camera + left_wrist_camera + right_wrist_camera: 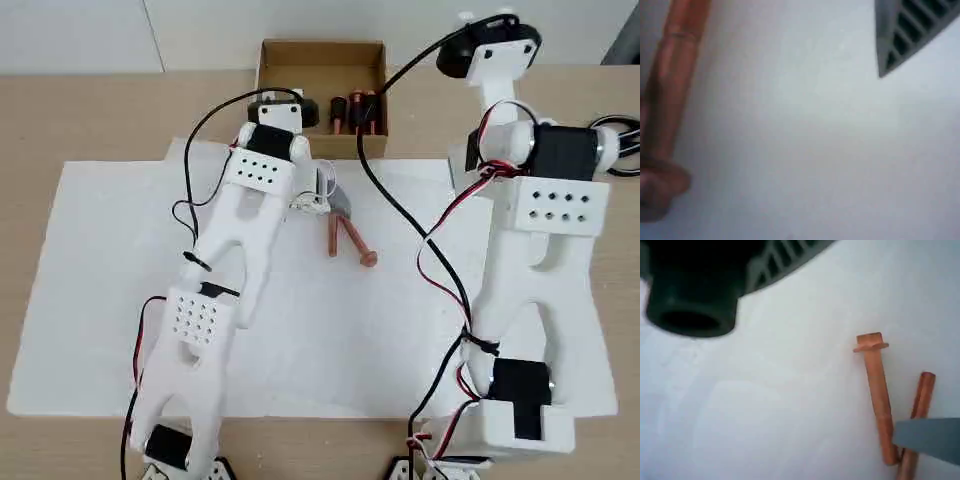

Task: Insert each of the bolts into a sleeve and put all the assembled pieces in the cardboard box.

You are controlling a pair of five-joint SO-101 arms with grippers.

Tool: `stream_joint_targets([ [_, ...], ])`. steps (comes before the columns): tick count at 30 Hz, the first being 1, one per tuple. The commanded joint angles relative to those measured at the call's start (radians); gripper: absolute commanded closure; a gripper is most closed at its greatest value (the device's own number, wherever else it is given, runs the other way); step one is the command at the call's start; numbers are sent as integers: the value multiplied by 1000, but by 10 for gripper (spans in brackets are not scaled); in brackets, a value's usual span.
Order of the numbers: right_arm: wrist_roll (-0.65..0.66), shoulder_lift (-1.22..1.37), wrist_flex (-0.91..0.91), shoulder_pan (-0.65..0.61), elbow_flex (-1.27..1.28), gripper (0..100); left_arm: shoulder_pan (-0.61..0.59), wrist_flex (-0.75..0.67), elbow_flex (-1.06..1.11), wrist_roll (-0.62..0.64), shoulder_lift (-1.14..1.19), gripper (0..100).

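Note:
Two copper bolts lie in a V on the white sheet, one (333,238) (919,405) straight and one (358,243) (877,395) slanting, with its flanged head toward the front. My left gripper (330,205) hangs open just over their far ends. Its grey finger (910,35) (930,440) hovers beside a bolt (670,100), with nothing between the jaws. My right gripper (725,275) is raised at the back right and shut on a black sleeve (690,310), whose open end faces the camera. Behind the sheet the cardboard box (268,70) holds assembled pieces (355,110).
The white sheet (120,300) covers most of the wooden table. Black and red cables (400,200) hang between the arms over the sheet's middle. More cables (620,140) lie at the right edge.

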Motion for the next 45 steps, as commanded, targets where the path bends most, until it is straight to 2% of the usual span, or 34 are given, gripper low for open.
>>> stream_joint_targets([
  [1,-12,-58,-2,10,0,994,-2,-18,-36,-12,35,719],
  [14,-12,-58,5,8,0,994,-3,-43,-47,-12,94,752],
  [24,-12,-54,5,8,0,994,3,-5,-124,-12,101,885],
  [39,-12,-51,4,7,0,994,11,-11,-127,-15,101,987],
  [45,-12,-51,4,7,0,994,68,18,-191,-80,81,995],
])
